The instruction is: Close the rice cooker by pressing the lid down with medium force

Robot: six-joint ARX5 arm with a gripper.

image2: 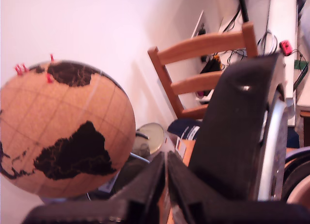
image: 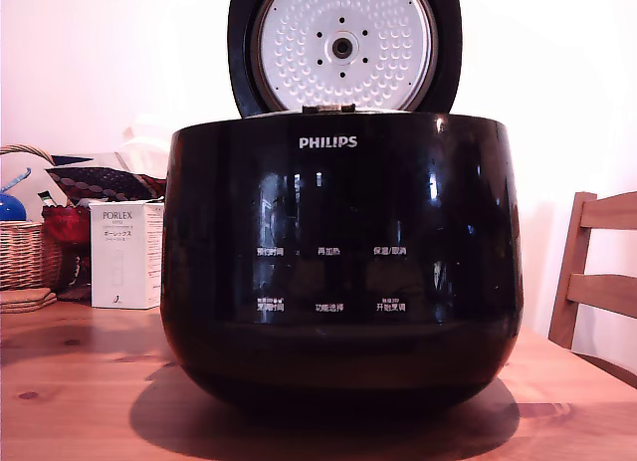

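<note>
Exterior view: the rice cooker (image: 341, 262) sits mid-frame on a wooden table (image: 80, 401), logo front facing the camera, its lid (image: 344, 45) raised upright at the back.

The body is a glossy black rounded pot; the lid's dimpled silver-white inner plate (image: 299, 33) faces forward around a central hub. In the wrist view the gripper (image2: 166, 178) has its dark fingers pressed together, holding nothing, beside the lid's black edge, with a cork-coloured globe (image2: 65, 129) and a wooden chair (image2: 203, 69) behind.

Low frontal exterior; wrist behind lid (image2: 237, 132)
</note>
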